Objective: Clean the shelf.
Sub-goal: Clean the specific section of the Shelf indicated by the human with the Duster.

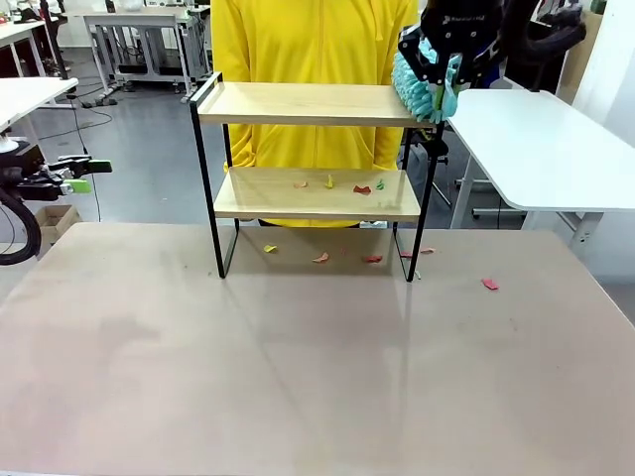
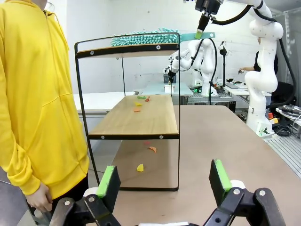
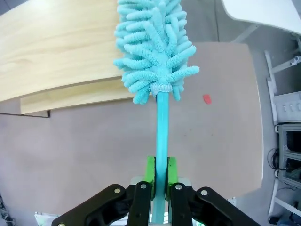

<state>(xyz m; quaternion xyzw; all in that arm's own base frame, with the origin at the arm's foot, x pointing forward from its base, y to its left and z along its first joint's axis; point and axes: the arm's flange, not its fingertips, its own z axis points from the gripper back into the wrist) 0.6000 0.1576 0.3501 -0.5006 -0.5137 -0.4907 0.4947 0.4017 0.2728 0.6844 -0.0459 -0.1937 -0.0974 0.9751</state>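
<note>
No text, label, brand, number or sign can be read in any of the views, except a number 1 on the base of the white robot arm.
</note>
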